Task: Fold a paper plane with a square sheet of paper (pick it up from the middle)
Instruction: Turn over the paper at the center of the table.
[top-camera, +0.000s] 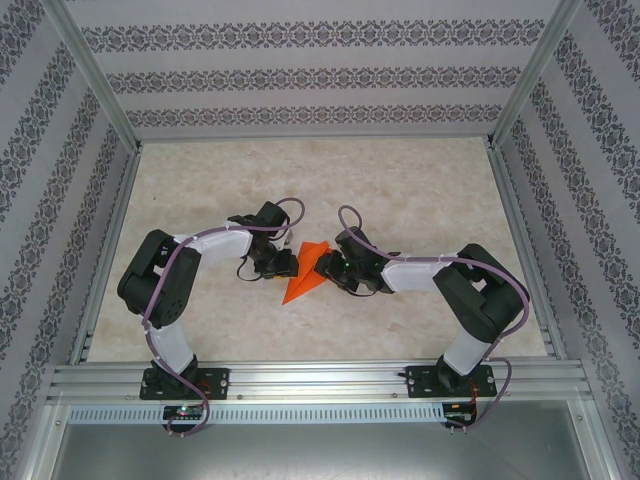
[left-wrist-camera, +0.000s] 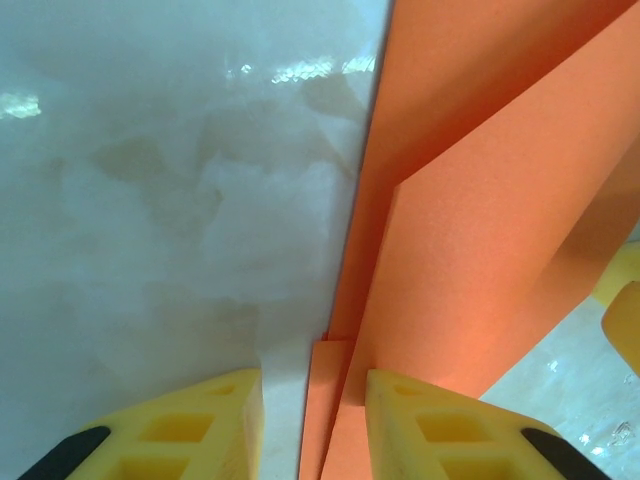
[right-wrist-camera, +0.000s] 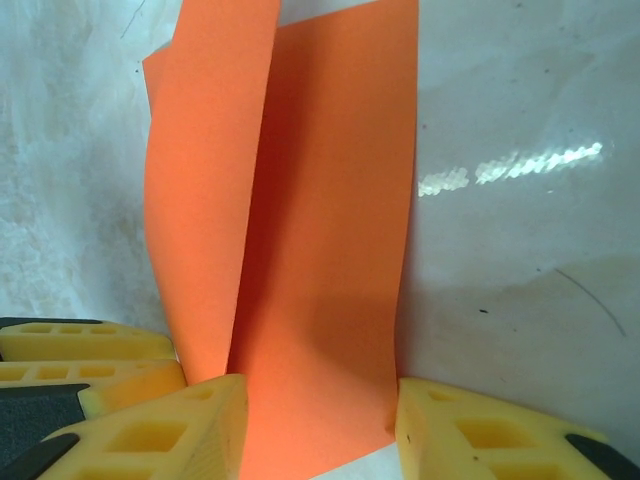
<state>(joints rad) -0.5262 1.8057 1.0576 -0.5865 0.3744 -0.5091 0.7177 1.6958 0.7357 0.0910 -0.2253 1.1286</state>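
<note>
Orange paper (top-camera: 307, 269) creased, pointed; glossy marbled table (top-camera: 420, 200).

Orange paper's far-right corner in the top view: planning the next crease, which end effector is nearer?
Right. The right end effector is right beside that corner of the orange paper; the left end effector is across the sheet, at its left edge.

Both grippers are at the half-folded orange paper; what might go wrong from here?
The folded orange paper sheet has one flap standing up uncreased; it may spring open. The left gripper and right gripper sit close together across it, so they may collide. The glossy marble-patterned table may let it slide.
</note>
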